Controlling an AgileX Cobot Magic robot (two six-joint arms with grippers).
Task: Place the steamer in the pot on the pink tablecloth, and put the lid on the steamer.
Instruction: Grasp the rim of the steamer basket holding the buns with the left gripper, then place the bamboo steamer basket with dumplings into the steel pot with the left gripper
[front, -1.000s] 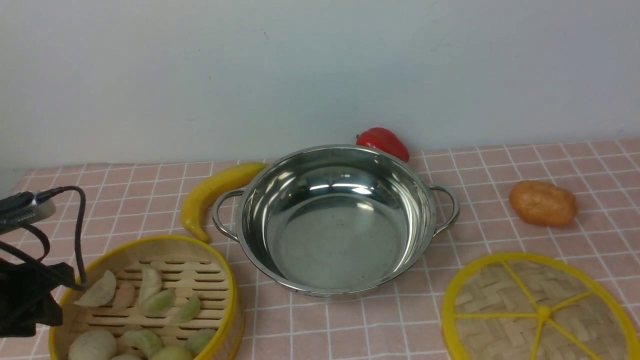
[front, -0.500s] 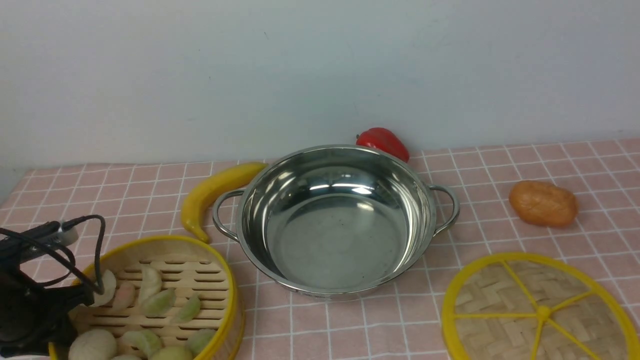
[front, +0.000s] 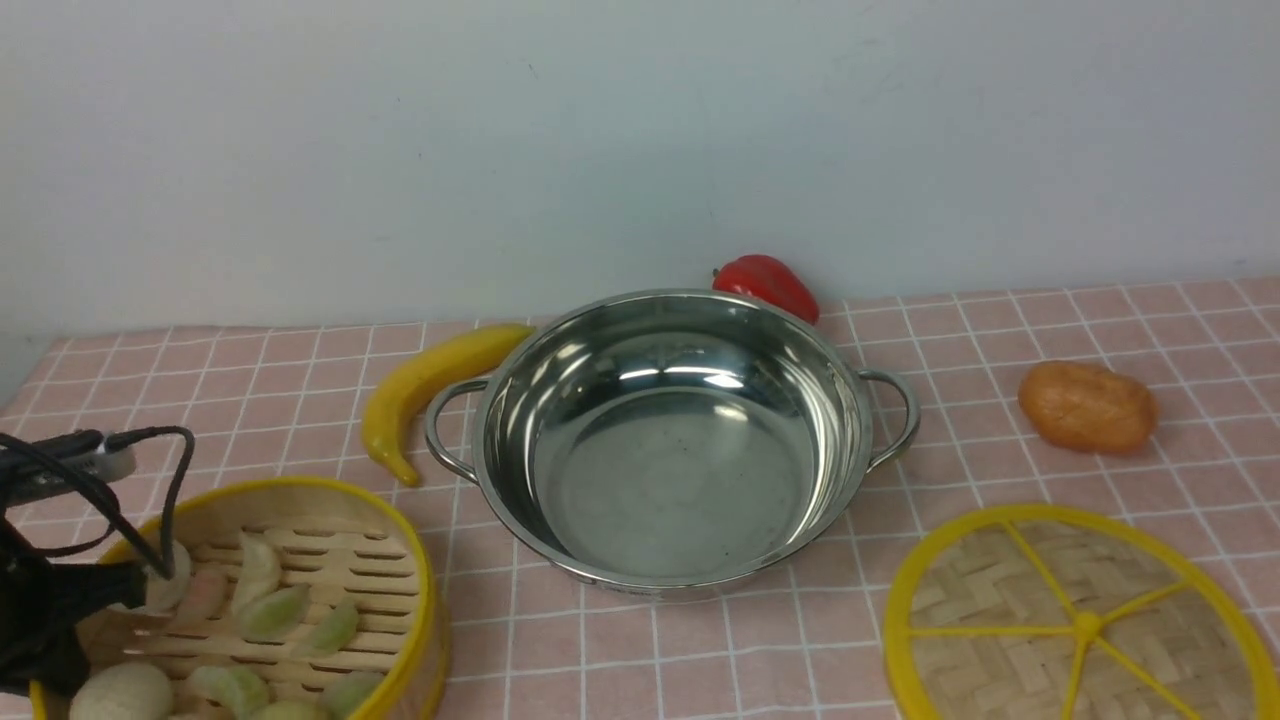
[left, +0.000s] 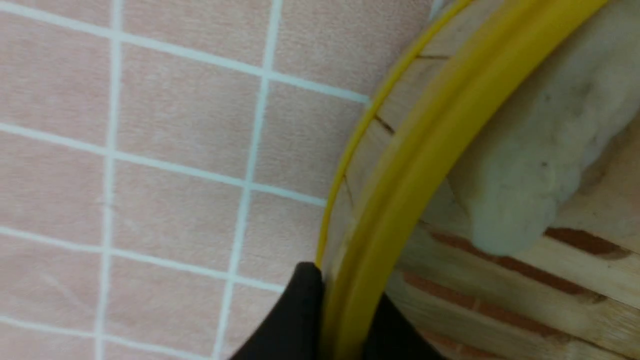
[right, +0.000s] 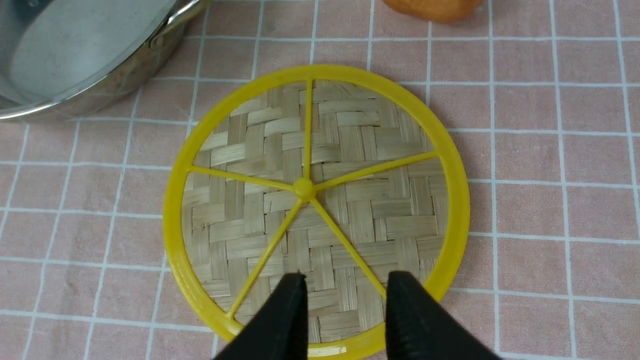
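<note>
**Left gripper clamped on steamer rim; pot empty, lid untouched**

Clock directions are read in the front view, with the pot as centre and 12 toward the wall.

The pink tablecloth (front: 1000, 330) covers the whole work surface. The pot (front: 670, 480) sits on it, empty and upright, with its loop handles at 3 and 9. The lid (front: 1085, 625) lies flat on the cloth at 4 o'clock, clear of the pot. The steamer (front: 300, 508) stands at 8 o'clock, apart from the pot, with pale dumplings (front: 270, 610) and buns on its slatted floor. A yellow banana (front: 430, 380) lies at 10, just beside the left handle. An orange-brown lump (front: 1085, 405) lies at 3, well apart. A red pepper (front: 770, 282) sits at 1, behind the rim.

The left gripper (left: 345, 320) is clamped on the steamer's yellow rim, one black finger outside the wall and one inside. The right gripper (right: 345, 280) hangs over the lid's edge, its fingers apart and holding nothing.
</note>
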